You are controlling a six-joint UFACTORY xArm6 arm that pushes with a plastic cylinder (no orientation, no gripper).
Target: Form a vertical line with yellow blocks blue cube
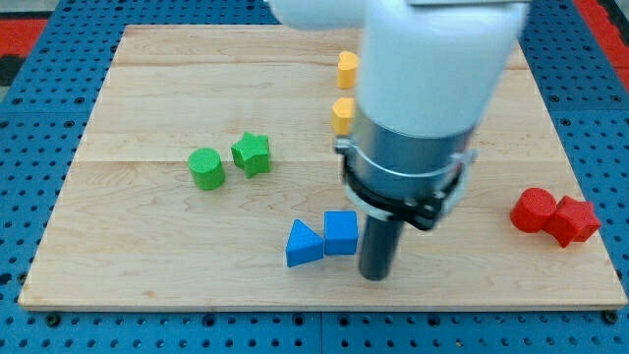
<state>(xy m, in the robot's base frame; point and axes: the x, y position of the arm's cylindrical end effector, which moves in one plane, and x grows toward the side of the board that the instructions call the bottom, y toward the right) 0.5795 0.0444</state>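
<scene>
Two yellow blocks stand one above the other near the view's top centre: the upper yellow block [346, 68] and the lower yellow block [342, 114], both partly hidden by the arm. The blue cube [341, 232] sits below them near the view's bottom, touching a blue triangular block [304, 244] on its left. My tip [376, 274] is on the board just to the right of the blue cube, very close to its right side.
A green cylinder [206, 168] and a green star block [252, 153] sit at the view's left centre. Two red blocks [555, 216] lie together by the board's right edge. The wooden board [147, 275] lies on a blue pegboard surface.
</scene>
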